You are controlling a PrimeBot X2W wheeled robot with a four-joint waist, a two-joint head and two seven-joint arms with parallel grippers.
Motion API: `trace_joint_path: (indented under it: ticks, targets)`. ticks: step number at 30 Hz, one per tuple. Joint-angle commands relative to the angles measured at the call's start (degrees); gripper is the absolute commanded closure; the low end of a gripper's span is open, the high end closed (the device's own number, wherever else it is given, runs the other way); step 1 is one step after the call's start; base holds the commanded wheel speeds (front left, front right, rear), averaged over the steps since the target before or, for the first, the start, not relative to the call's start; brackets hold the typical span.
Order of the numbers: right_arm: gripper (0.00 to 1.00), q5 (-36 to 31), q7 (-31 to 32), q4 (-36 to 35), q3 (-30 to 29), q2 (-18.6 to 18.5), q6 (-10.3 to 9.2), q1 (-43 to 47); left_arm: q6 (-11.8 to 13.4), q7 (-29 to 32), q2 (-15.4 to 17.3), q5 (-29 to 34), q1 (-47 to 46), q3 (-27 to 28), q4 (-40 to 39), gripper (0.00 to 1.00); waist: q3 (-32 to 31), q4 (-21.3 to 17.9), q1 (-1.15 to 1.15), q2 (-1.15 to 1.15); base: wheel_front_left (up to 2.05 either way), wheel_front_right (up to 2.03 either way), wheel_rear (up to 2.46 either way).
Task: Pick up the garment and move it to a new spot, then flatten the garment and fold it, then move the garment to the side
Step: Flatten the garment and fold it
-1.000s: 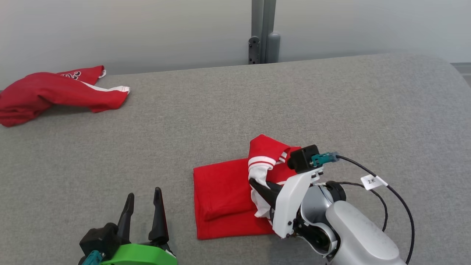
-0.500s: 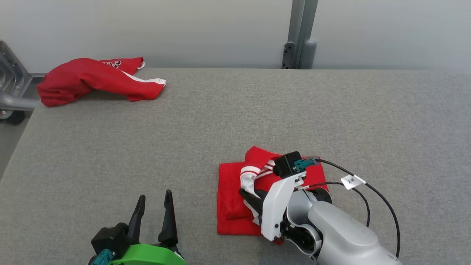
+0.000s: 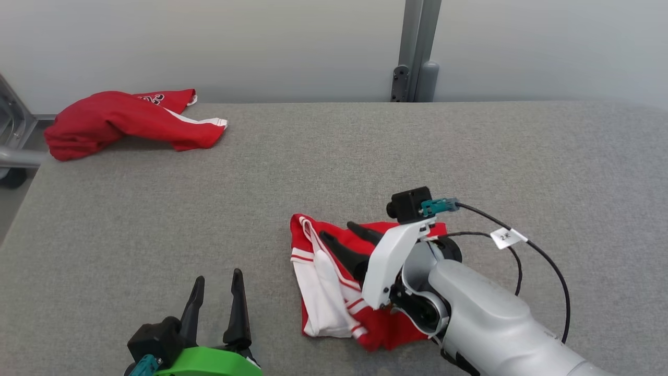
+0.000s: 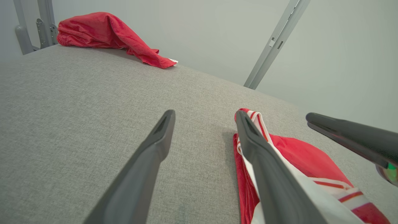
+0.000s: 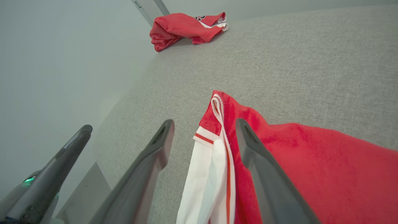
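Plainly, a grey table (image 3: 365, 151) bearing the garment (image 3: 323, 292) meets a pale wall (image 3: 209, 47).

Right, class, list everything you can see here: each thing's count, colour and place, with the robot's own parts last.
fabric-covered table: one, grey, spans the scene
folded cloth garment: one, red with white trim, table's near side
crumpled cloth garment: one, red, table's far left corner
upright metal post: one, grey, behind table
tagged cable: one, black, on right arm
left fingers: two, dark, apart, lower left
right fingers: two, dark, apart, above folded garment
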Motion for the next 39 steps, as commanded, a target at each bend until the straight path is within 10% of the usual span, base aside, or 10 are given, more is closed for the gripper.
trace_joint_path:
  ticks: [1,27,28,29,32,39]
  targets:
    - [0.00,-0.5,-1.8,0.7,-0.6,-0.2,0.02,-1.3,0.2,-0.2,0.1,0.7,0.5,-0.1,-0.2,0.00,0.1,-0.5,0.00,0.00,0.00,0.00,0.00]
    - [0.00,-18.0,-17.8,1.6,-13.5,-2.1,0.02,5.0,1.1,0.4,1.6,1.2,0.1,-0.8,-2.6,0.00,1.4,-4.2,0.00,0.00,0.00,0.00,0.00]
    - [0.09,-19.7,-17.8,0.7,-14.1,-2.1,0.02,5.7,1.1,0.4,1.7,1.1,0.0,-0.8,-2.6,0.00,1.5,-4.1,0.00,0.00,0.00,0.00,0.00]
    - [0.48,-21.4,-17.8,-0.4,-14.4,-2.1,0.02,6.5,1.1,0.4,1.7,1.1,-0.2,-0.8,-2.6,0.00,1.7,-3.9,0.00,0.00,0.00,0.00,0.00]
    - [1.00,-25.1,-17.8,-2.4,-13.7,-1.4,0.02,10.0,1.0,0.4,1.7,1.2,-0.6,-1.0,-2.8,0.00,2.3,-2.7,0.00,0.00,0.00,0.00,0.00]
    - [1.00,-27.9,-17.8,-0.6,-7.1,-0.6,0.01,11.6,0.7,0.4,1.3,1.3,-2.0,-1.4,-2.5,0.00,4.2,2.5,0.00,0.00,0.00,0.00,0.00]
